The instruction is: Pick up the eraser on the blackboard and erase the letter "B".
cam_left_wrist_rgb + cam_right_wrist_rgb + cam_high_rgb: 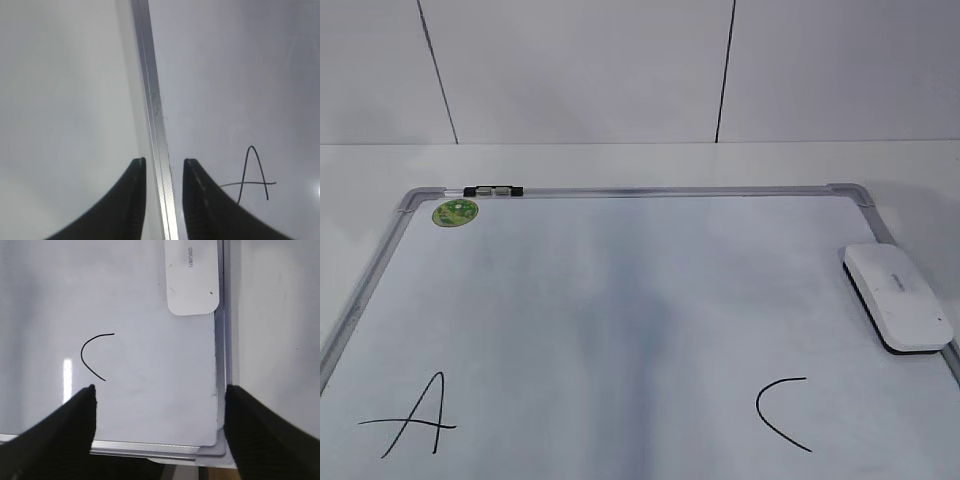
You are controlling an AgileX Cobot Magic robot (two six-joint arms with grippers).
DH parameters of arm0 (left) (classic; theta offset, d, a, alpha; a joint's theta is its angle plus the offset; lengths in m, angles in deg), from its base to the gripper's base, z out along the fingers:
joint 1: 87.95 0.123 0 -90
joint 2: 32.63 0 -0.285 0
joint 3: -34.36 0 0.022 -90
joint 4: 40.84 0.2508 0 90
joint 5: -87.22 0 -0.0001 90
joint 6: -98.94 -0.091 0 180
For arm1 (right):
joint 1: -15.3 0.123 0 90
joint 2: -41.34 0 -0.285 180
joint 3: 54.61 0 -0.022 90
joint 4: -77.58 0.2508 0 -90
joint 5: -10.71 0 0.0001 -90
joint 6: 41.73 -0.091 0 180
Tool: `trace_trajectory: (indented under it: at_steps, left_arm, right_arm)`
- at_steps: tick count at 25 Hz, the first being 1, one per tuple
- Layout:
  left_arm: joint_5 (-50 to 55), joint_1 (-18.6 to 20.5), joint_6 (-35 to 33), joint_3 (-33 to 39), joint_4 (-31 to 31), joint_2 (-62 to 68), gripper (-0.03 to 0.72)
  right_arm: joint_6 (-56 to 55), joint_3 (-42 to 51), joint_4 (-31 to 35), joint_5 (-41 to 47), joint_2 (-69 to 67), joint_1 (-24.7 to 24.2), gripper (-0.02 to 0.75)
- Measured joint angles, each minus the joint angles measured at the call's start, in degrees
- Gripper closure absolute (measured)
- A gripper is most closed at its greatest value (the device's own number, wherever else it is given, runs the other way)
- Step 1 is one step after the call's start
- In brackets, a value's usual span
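Note:
The blackboard (570, 260) is a white board with a grey frame, lying flat. The eraser (898, 297) lies on it by the right edge, held by nothing; its near end also shows in the right wrist view (192, 275). A black "A" (415, 420) and a black "C" (780, 410) are drawn near the front. No letter "B" shows; a faint grey reflection (620, 330) lies between them. My left gripper (163, 162) is slightly open and empty above the board's left frame (155, 110), with the "A" (252, 175) to its right. My right gripper (159, 390) is wide open and empty above the board's near right corner, short of the "C" (92, 356). Neither gripper shows in the exterior view.
A round green sticker (454, 211) sits in the board's far left corner. A small black-and-clear marker (492, 190) lies along the far frame. The white table (620, 160) runs back to a tiled wall. Table surface lies left of the frame in the left wrist view (65, 100).

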State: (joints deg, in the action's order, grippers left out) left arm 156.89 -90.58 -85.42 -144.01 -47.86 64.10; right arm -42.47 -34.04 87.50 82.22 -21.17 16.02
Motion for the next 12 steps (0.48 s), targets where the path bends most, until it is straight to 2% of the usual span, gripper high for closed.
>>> trace_trajectory:
  at_steps: [7,12]
  left_arm:
    - [0.43,0.0,0.0,7.53,0.0,-14.11,0.49]
    - [1.12,0.0,-0.27,12.92,0.0,-25.33,0.49]
  right_arm:
    - [-0.75,0.88,0.07,0.41,13.64,0.0,0.143]
    - [-0.03,1.11,-4.05,0.7,22.73,0.0,0.148]
